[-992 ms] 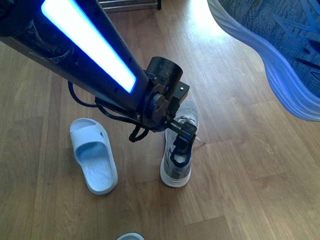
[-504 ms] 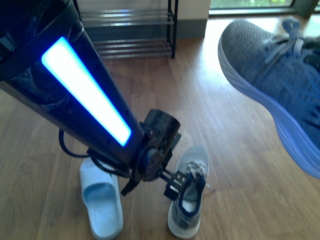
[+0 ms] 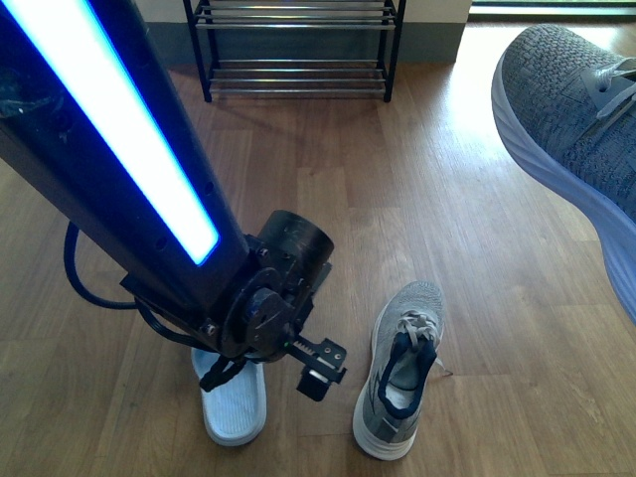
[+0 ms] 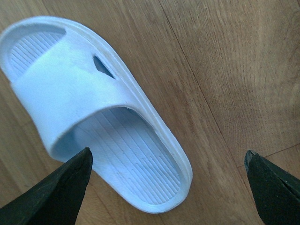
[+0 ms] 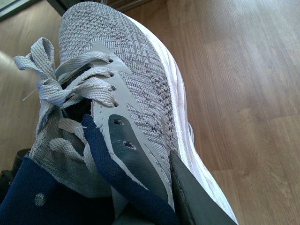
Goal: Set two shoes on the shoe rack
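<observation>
Left tool (image 3: 318, 376) moved off floor sneaker (image 3: 399, 383), now open over slide (image 4: 93, 108).

This looks like a room in a home. A shoe rack (image 3: 294, 50) stands against the wall (image 3: 437, 8) on a wood-plank floor (image 3: 477, 248). A slide (image 3: 234, 409) and a sneaker (image 3: 399, 383) lie loose in front of the rack.

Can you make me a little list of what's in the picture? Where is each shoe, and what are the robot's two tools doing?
wooden floor: everything sits on it
shoe rack: at the far side; no shoes on the bars in view
lifted sneaker: grey, up in the air
floor sneaker: grey, flat on the floor
pale blue slide: on the floor beside the floor sneaker
left tool: open, over the slide's heel end
right tool: shut on the lifted sneaker's side
</observation>
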Robot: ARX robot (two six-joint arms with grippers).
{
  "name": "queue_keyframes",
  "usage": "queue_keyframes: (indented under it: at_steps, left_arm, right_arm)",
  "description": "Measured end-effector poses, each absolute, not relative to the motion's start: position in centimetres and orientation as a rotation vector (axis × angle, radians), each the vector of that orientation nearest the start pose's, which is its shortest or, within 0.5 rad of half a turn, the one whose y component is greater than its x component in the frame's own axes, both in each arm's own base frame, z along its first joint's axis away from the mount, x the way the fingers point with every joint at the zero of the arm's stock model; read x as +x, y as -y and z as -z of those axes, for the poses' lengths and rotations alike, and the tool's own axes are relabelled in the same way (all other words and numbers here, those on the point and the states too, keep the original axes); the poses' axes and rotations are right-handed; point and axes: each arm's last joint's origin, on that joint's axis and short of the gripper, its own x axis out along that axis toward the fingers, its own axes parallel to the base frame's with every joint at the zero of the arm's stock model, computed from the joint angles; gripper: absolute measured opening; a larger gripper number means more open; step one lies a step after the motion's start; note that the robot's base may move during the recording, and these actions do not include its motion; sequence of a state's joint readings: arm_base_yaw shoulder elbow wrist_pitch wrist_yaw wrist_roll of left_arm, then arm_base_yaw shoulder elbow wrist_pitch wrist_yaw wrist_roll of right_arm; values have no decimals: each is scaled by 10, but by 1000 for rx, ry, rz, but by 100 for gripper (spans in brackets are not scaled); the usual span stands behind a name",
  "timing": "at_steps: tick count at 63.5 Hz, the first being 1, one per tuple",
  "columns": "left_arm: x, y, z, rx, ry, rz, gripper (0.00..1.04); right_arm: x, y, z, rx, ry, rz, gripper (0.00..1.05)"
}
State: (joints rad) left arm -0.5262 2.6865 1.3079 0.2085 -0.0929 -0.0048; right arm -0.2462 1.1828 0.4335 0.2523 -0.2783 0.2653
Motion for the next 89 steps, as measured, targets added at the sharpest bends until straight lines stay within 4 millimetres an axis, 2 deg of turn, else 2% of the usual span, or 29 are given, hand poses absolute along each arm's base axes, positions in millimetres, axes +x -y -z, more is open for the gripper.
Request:
queue_keyframes:
  at_steps: [6, 16, 44, 59, 73, 89]
  left_arm:
    - [343, 199, 106, 292, -1138, 449, 95]
    - [332, 219, 110, 225, -1138, 589, 95]
    - [338, 233, 106, 81, -1081, 739, 95]
    - [340, 233, 105, 55, -1081, 747, 95]
    - [350, 245, 103, 31, -1059, 778, 95]
    - [355, 264, 123, 60, -1100, 780, 95]
  right_arm:
    - [220, 47, -179, 389, -483, 32, 1]
    - [220, 47, -179, 389, -483, 32, 1]
    - [220, 47, -179, 389, -483, 33, 1]
    - [220, 47, -179, 389, -483, 32, 1]
    - [220, 47, -179, 389, -483, 33, 1]
    - [220, 47, -179, 389, -483, 32, 1]
